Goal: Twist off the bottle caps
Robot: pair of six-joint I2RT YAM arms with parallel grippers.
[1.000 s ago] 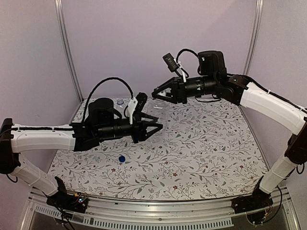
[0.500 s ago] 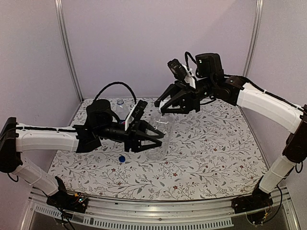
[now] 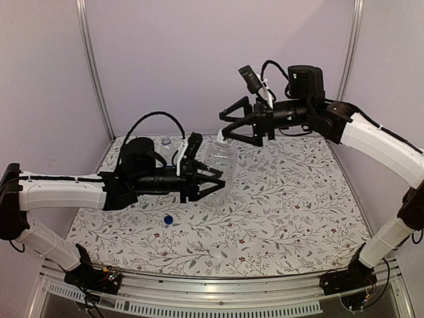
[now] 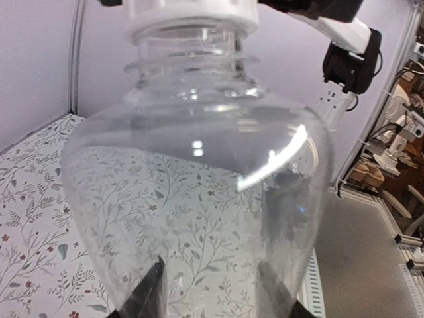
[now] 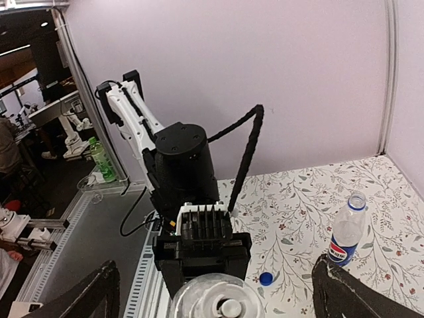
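Over floral tabletop (image 3: 298, 212), left hand (image 3: 215, 180) grips plain bottle (image 3: 218, 159); right hand (image 3: 225, 128), spread wide around its whitish cap (image 5: 222, 303), must close and twist.

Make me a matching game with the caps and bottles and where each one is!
Things:
1 blue cap
2 white cap
3 Pepsi bottle
4 clear bottle

Places:
A held in the left gripper
B lying loose on the table
C standing upright, far back
D on the clear bottle's neck

Pairs: 1-B, 2-D, 3-C, 4-A
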